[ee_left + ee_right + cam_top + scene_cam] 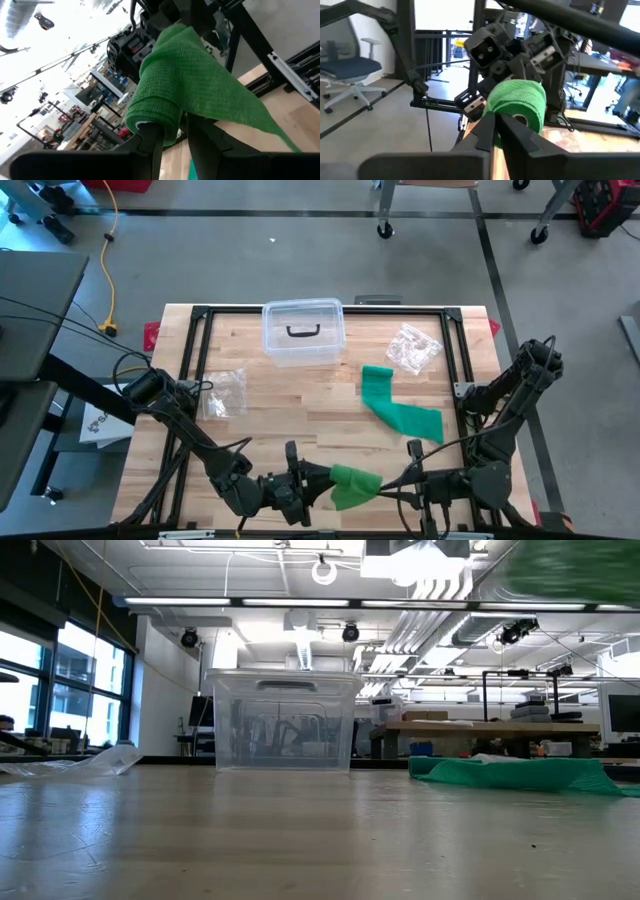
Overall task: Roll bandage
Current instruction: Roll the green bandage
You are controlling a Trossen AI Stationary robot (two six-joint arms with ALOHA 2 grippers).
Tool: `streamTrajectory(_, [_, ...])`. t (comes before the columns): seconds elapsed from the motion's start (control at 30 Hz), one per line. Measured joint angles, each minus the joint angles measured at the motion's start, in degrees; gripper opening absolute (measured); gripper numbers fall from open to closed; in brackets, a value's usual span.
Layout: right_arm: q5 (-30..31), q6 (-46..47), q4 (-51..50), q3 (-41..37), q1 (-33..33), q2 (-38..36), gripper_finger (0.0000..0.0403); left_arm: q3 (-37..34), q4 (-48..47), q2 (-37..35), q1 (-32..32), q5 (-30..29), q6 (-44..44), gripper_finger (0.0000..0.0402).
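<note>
A: Holding the bandage in the air between both arms at the near edge of the desk made sense to us: the right gripper had its jaws nearly shut on the rolled end.

B: And the left gripper?

A: Its jaws were narrowly parted around the fabric; whether they gripped it, we couldn't tell. A separate green strip lay on the wood beside a clear bin, in a bright workshop.
</note>
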Motion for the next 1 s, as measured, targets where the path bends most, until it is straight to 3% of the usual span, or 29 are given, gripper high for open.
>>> streamTrajectory(0.1, [1.68, 2.39, -1.46, 0.0, -0.06, -0.01, 0.0071, 0.0, -0.35, 0.0, -0.02, -0.13, 1.94, 0.007])
streamTrajectory(0.27, [1.69, 7.77, -3.13, 0.02, -1.2, -0.16, 0.0146, 0.0, -2.48, 0.0, -0.17, -0.69, 2.07, 0.0013])
streamTrajectory(0.47, [-0.37, 13.27, -7.74, 0.02, -1.64, -0.51, 0.0205, 0.0, -5.87, 0.02, -0.31, -3.02, 2.28, 0.0009])
streamTrajectory(0.73, [-2.67, 20.74, -14.42, 0.02, -2.2, -0.49, 0.0215, 0.02, -12.19, 0.02, -0.52, -5.33, 12.97, 0.0004])
streamTrajectory(1.0, [-2.82, 36.71, -39.29, 0.02, -3.52, -0.43, 0.0215, 0.02, -13.37, 0.03, -0.79, -15.64, 19.19, 0.0004])
